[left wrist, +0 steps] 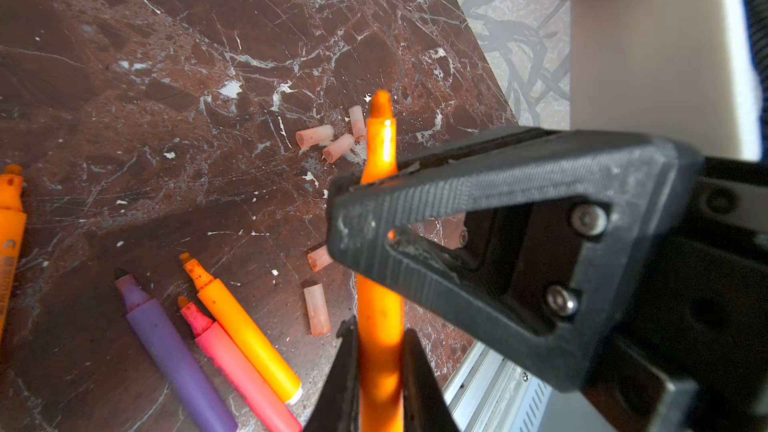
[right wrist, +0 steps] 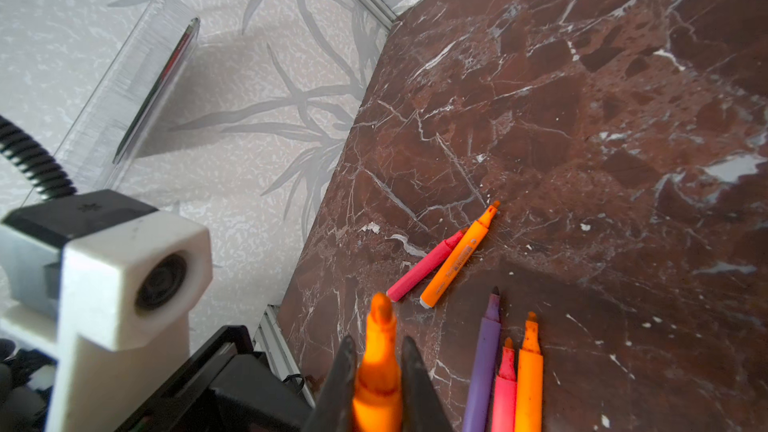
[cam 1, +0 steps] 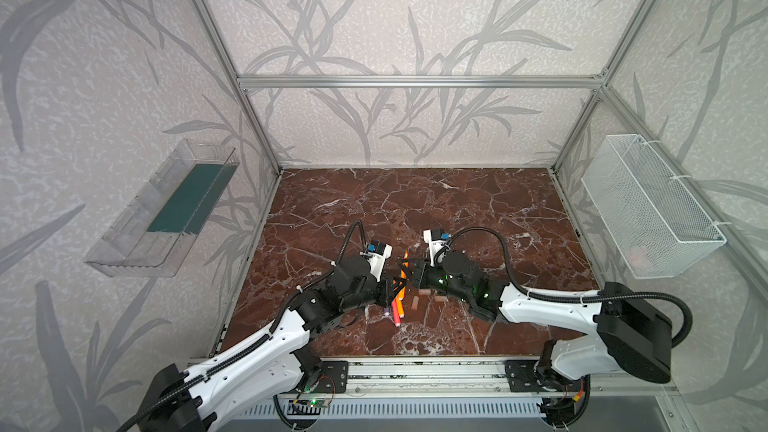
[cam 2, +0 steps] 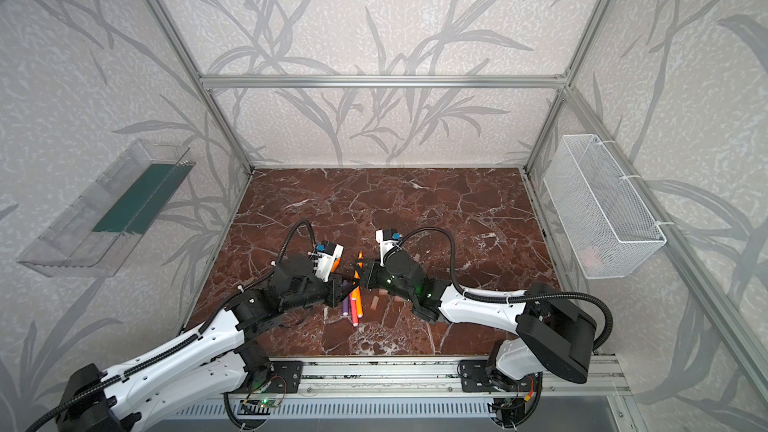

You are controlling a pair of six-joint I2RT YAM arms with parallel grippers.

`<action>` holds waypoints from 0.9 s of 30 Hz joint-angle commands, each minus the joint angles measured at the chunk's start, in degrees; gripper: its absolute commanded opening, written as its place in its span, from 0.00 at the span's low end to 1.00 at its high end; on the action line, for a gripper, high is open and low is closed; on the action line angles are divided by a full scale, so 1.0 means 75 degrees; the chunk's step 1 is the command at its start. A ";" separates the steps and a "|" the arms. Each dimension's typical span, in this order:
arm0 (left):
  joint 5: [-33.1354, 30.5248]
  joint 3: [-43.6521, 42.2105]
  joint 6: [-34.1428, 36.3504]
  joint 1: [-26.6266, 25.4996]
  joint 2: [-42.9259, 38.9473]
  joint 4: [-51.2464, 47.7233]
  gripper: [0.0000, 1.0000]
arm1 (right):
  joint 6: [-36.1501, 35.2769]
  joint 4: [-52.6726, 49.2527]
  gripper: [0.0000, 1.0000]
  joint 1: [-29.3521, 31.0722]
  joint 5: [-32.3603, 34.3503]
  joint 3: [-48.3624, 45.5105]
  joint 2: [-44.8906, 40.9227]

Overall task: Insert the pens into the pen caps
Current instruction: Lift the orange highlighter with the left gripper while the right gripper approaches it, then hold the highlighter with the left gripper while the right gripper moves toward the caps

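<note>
Handover of orange pen judged in hand: left pincer clamped on barrel, right pincer clamped nearer tip, above bench middle toward arm-side edge. Caps scattered loose beneath, none fitted. Next, likely: one grip to be released, cap to be fetched, tip aligned.

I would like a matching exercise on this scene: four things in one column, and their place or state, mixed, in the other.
1. raised orange pen
2. purple pen
3. pen caps
4. wire basket

a. lies beside a pink pen
b. hangs past the right edge of the table
c. clamped by the left gripper and right gripper
d. lie loose on the table

Pairs: 1-c, 2-a, 3-d, 4-b
</note>
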 commanded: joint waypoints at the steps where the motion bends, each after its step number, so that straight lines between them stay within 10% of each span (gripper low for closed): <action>1: -0.0033 -0.0079 0.0117 -0.0023 -0.0057 0.0251 0.26 | 0.0249 0.0349 0.09 0.0025 0.0088 0.0061 0.0083; 13: -0.0124 -0.0242 0.0144 -0.0034 0.0225 0.0762 0.38 | 0.0827 0.1073 0.04 0.0434 0.0419 -0.0132 0.0242; 27: -0.0282 -0.0338 0.0126 -0.0028 0.0238 0.0883 0.09 | 0.1234 0.0854 0.00 0.0522 0.1096 -0.0361 0.0225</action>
